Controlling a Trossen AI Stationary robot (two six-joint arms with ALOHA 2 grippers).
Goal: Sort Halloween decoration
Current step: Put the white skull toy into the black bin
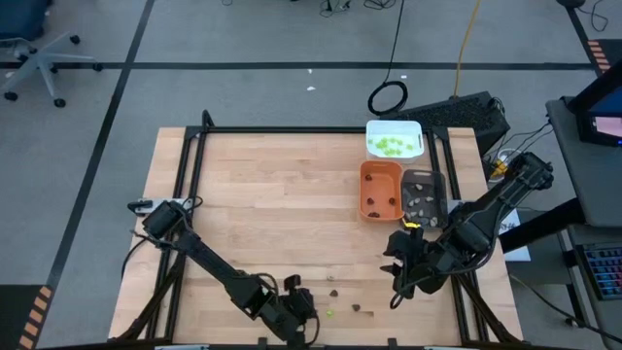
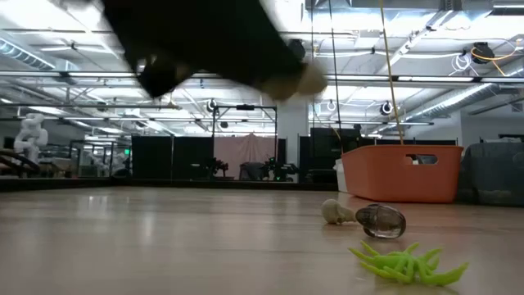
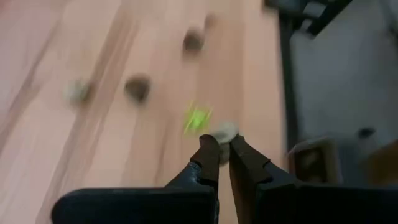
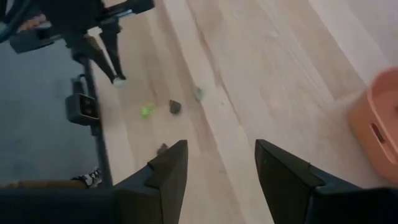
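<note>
- Much of the sorting looks done. The three small plastic trays sit together near the worktop's far right corner. The white tray holds a cluster of lime-green pieces. The orange tray just in front of it holds a few dark brown pieces. The grey tray beside the orange one holds pale beige-grey pieces.
- What is left lies loose on the light wooden worktop near the middle of its near edge: a lime-green spidery piece, a dark brown rounded piece beside it, and a couple more small dark or pale pieces slightly farther in. The low view shows a green spider, a dark glossy piece and a pale piece close together.
- The left end effector hangs low by the near edge, its two dark fingers clenched on a small pale beige-grey piece at their tips. The green piece lies just beside it, apart from the fingers.
- The right end effector waits above the worktop's right side, just in front of the trays, fingers spread and empty.
- By my judgement, the gripped pale piece belongs in the grey tray. After that about four loose pieces remain, so the job is well past halfway but not finished.
</note>
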